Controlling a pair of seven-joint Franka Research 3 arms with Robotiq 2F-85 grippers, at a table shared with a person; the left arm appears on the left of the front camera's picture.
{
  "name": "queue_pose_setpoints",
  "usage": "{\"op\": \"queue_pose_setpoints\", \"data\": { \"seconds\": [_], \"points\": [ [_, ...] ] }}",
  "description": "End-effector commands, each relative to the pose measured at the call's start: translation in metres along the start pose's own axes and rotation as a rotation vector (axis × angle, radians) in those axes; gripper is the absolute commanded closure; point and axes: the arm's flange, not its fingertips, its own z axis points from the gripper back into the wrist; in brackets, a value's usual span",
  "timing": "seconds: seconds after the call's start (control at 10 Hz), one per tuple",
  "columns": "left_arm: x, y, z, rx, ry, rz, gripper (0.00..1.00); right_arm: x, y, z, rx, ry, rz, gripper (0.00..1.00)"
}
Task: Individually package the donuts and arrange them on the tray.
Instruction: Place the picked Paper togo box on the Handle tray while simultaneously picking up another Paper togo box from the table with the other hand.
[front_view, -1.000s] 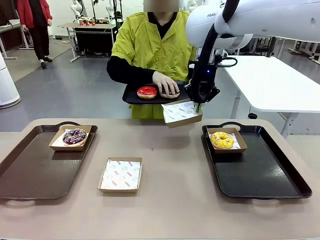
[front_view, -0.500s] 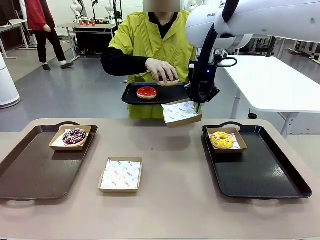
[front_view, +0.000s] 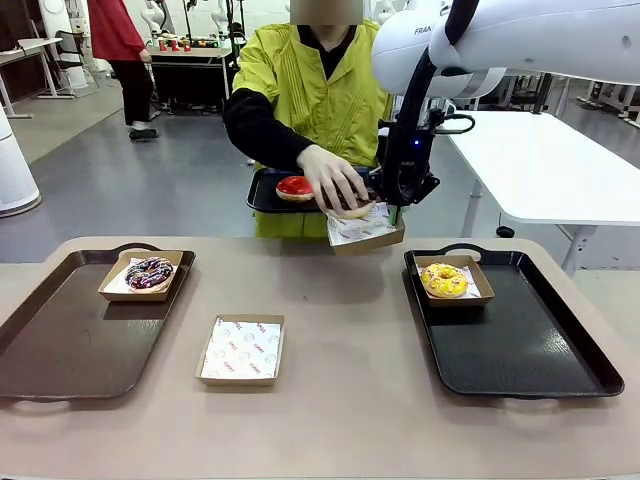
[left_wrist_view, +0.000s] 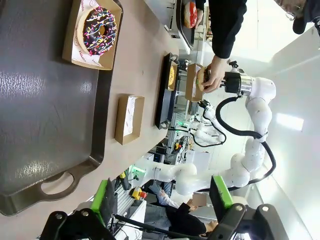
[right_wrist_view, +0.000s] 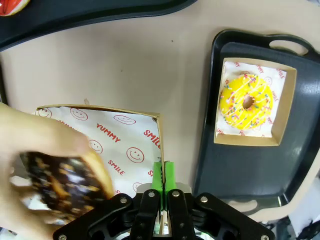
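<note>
The right gripper (right_wrist_view: 163, 175) has its green pads pressed together on the near wall of the held box (right_wrist_view: 115, 130). This paper-lined cardboard box spreads ahead of the fingertips and off to one side, clear of the table (front_view: 350, 400). A person's hand (front_view: 333, 175) brings the chocolate donut (front_view: 348, 210) low over its liner (the donut is blurred in the right wrist view, so I cannot tell whether it touches the paper). On the other side of those fingers, well apart, the yellow donut (right_wrist_view: 246, 102) lies in a second box (right_wrist_view: 289, 107) on the right tray (right_wrist_view: 210, 170).

The left gripper (left_wrist_view: 162, 197) stands wide open and holds nothing. Far beyond its fingertips the purple-dark donut (left_wrist_view: 100, 30) sits in a third box (left_wrist_view: 68, 35) on the left tray (left_wrist_view: 50, 125). An empty box (left_wrist_view: 130, 119) lies on the table beside that tray.

The front view adds the red donut (front_view: 294, 186), which lies unboxed on a small black tray (front_view: 262, 195) that the person holds.

In all there are four donuts, four boxes and three trays.
</note>
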Motion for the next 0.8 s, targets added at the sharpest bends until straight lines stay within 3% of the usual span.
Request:
{"op": "queue_pose_setpoints", "data": {
  "seconds": [0.0,0.7],
  "points": [
    [-0.0015,-0.0001,0.0015,-0.008,0.002,0.001,0.0,-0.001,-0.0017,0.0014,0.002,-0.001,-0.002,1.0],
    [-0.0015,-0.0001,0.0015,-0.008,0.002,0.001,0.0,-0.001,-0.0017,0.0014,0.002,-0.001,-0.002,1.0]
  ]
}}
